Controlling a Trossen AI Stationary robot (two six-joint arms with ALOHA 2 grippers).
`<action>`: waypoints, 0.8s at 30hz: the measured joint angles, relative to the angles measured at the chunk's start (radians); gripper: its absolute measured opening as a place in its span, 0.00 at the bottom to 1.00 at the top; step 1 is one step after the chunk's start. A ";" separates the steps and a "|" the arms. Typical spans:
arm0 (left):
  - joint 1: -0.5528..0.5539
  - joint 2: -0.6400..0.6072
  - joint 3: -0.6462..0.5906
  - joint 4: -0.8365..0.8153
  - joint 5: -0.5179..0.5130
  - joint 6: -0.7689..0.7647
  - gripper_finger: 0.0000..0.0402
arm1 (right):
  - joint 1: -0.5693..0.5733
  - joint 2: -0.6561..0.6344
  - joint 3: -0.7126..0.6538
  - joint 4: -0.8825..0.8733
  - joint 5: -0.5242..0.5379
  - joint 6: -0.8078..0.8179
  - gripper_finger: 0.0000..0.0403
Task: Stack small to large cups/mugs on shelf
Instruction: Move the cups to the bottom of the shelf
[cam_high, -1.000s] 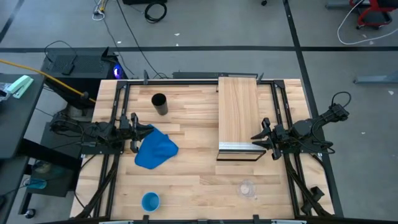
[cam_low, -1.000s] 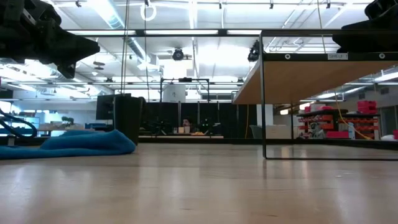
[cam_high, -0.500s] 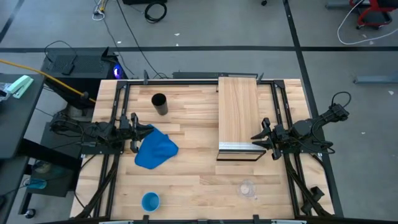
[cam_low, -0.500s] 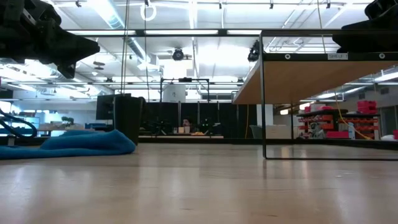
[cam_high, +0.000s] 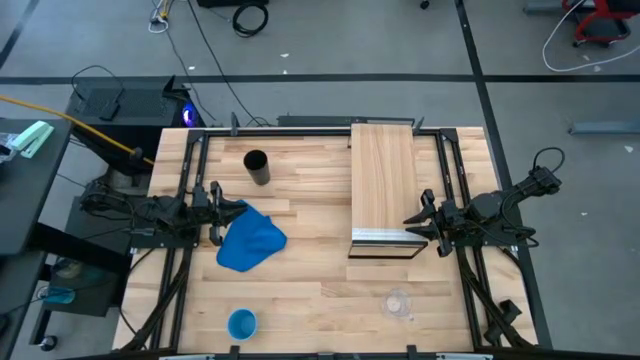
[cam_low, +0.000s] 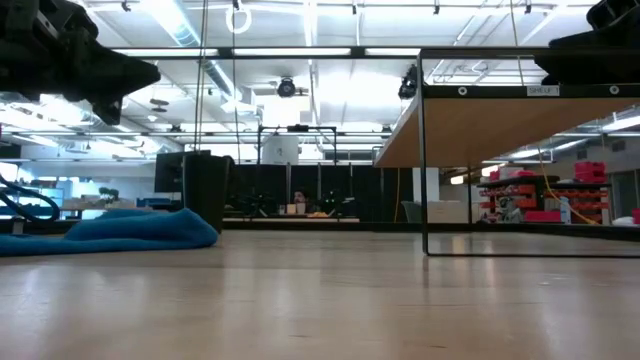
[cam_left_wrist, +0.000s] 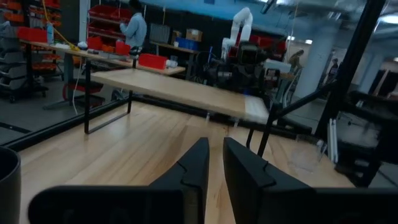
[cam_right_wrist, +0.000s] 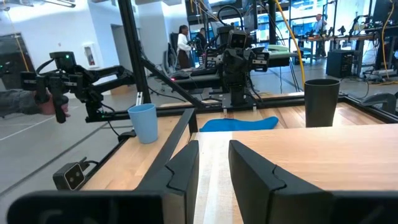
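The black cup (cam_high: 256, 166) stands upright on the table at the far left. The light-blue cup (cam_high: 241, 324) stands by the near edge, and the clear cup (cam_high: 398, 303) stands in front of the shelf (cam_high: 383, 185). The shelf's plank sits raised on a black frame, its silver edge (cam_high: 385, 238) facing the near side. My left gripper (cam_high: 218, 208) hovers level at the table's left, beside the blue cloth (cam_high: 250, 238). Its fingers (cam_left_wrist: 198, 163) stand a narrow gap apart with nothing between them. My right gripper (cam_high: 416, 221) hovers level by the shelf's right side, open and empty.
The crumpled blue cloth lies on the tabletop between the black cup and the light-blue cup. Black frame rails (cam_high: 190, 170) run along both sides of the table. Bare wood (cam_high: 310, 290) lies between the cloth and the shelf. People show in the room beyond the table.
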 joint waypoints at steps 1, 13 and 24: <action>0.000 0.000 0.000 0.016 0.000 0.000 0.14 | 0.000 0.000 0.000 0.017 0.000 0.000 0.24; 0.000 0.000 0.000 0.309 0.000 0.001 0.13 | 0.000 0.000 0.000 0.585 0.000 0.000 0.24; 0.000 0.000 0.000 0.471 0.000 0.000 0.14 | 0.000 0.000 0.000 1.011 0.000 0.000 0.24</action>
